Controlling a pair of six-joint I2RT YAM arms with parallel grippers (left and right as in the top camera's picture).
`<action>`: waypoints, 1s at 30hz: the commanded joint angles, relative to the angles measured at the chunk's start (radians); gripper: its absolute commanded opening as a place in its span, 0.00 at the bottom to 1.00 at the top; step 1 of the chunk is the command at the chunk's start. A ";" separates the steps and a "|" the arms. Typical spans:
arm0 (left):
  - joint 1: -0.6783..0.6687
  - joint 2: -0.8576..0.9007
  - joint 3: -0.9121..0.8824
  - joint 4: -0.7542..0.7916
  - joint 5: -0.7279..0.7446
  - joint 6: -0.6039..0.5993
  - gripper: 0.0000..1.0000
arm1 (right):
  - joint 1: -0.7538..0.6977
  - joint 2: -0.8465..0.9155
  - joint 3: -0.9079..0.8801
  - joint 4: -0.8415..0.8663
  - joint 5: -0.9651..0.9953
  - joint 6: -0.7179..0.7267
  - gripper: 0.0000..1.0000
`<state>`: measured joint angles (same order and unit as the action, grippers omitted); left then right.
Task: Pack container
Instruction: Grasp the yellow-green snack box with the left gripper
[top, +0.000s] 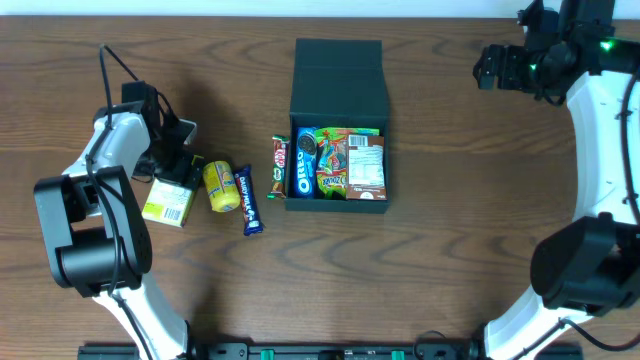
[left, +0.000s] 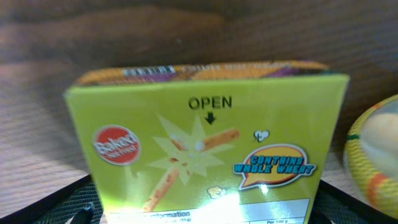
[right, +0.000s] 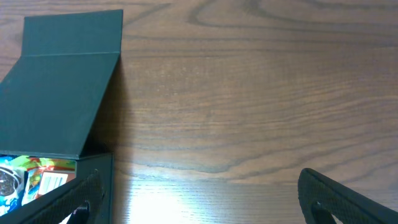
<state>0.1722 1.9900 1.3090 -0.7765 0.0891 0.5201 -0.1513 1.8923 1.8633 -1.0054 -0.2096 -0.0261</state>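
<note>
Filling the left wrist view, a yellow-green carton lies flat with its printed face up, marked "OPEN". A dark finger pad shows at each lower corner, so the carton's width sits between the jaws. The left tool stands fully open over it. I cannot tell whether the pads touch the carton's sides, but nothing looks clamped yet.

From above, the container sits at mid-bench with its flap lid thrown back on the far side. An Oreo pack and other snack packs already lie inside. A KitKat bar lies just beside the container's left wall. Further left come a Dairy Milk bar and a round yellow pack, and the carton is the farthest out, well apart from the container.

So the container lies to the right of the left tool, with three loose snacks between them. The left arm is plainly the nearer one for the carton.

The right tool hangs off the container's far right corner, well apart, with its jaws wide and empty over bare bench.

The coming move seems to be closing on the carton and carrying it rightward over the loose snacks. Open room in the container looks tight, so the carton may have to go on top of the packs.
</note>
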 joint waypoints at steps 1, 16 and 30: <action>0.001 0.018 -0.011 0.003 -0.019 -0.012 1.00 | 0.003 0.008 -0.006 0.000 -0.005 0.014 0.99; 0.001 0.018 -0.010 0.027 -0.022 -0.014 0.80 | 0.003 0.008 -0.006 0.000 -0.005 0.014 0.99; 0.001 0.016 0.213 -0.061 -0.047 -0.243 0.75 | 0.003 0.008 -0.006 0.000 -0.004 0.014 0.99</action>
<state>0.1722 1.9957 1.4540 -0.8139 0.0513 0.3309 -0.1513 1.8923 1.8633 -1.0050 -0.2092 -0.0257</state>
